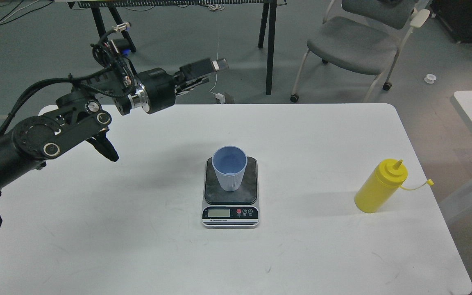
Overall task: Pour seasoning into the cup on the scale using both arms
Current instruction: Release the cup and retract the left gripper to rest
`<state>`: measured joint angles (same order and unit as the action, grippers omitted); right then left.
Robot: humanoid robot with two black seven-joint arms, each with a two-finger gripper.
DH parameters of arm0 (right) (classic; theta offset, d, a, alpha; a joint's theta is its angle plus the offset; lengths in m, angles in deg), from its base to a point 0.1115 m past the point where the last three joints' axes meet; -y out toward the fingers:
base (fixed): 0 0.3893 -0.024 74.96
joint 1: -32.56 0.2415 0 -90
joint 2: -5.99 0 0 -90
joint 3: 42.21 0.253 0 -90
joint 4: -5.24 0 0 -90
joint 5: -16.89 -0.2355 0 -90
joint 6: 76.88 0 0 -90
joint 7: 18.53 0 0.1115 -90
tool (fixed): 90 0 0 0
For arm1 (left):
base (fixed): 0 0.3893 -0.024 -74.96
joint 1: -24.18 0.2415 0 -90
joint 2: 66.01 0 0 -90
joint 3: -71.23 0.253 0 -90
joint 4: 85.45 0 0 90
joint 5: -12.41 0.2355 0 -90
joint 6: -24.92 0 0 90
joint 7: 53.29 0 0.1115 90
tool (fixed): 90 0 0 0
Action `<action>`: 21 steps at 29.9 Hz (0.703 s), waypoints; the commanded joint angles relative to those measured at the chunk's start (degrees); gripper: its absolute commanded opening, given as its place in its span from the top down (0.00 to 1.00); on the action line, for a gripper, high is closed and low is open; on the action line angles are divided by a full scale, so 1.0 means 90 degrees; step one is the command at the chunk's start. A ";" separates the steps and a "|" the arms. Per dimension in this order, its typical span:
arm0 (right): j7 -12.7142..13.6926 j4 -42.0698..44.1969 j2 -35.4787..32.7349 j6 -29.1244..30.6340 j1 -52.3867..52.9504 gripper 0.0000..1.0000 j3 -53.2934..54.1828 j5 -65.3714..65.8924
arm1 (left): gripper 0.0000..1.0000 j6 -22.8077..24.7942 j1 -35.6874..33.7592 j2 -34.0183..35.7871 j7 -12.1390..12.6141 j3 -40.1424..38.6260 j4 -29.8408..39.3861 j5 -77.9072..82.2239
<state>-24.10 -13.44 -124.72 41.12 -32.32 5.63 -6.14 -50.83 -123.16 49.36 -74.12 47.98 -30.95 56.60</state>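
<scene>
Cup [229,168] already sits on the scale [230,192]; bottle [380,186] stands untouched far right. Left gripper [213,67] hovers high, empty, fingers' spread unclear. Next: someone must grasp that bottle

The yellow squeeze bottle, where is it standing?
In the head view, the yellow plastic squeeze bottle stands on the white table's right side, right of the flat kitchen scale bearing the light-blue cup.

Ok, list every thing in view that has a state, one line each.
Light-blue cup: upright on the scale, looks empty.
Kitchen scale: flat on the white table, display unreadable.
Yellow squeeze bottle: upright, ungripped, nozzle uncapped, cap dangling by its strap.
Left tool: raised beyond the table's far edge, holding nothing; opening unclear.
Right tool: out of view.
</scene>
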 commanded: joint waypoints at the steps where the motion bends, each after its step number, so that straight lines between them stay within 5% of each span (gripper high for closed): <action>1: 0.0003 -0.1416 -0.0515 0.0000 -0.0981 0.00 0.0016 -0.0252 | 0.00 0.0086 0.0024 -0.0182 0.0019 -0.0268 -0.0497 -0.2171; 8: -0.0026 -0.4298 -0.1043 0.0000 -0.2594 0.00 0.0045 -0.0722 | 0.00 0.0798 0.0053 -0.0231 0.0058 -0.0805 -0.1338 -0.5063; 15: -0.0036 -0.5550 -0.0742 0.0000 -0.3405 0.00 -0.0004 -0.0761 | 0.00 0.0906 0.0472 0.0227 0.0126 -0.1440 -0.1338 -0.6072; 21: -0.0026 -0.5581 0.0127 0.0000 -0.3660 0.00 -0.0023 -0.0722 | 0.00 0.0906 0.0756 0.0511 0.0243 -0.1519 -0.1328 -0.6072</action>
<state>-24.43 -63.67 -127.29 41.12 -64.39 5.59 -12.90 -42.68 -117.40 52.88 -72.12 34.50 -43.01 1.99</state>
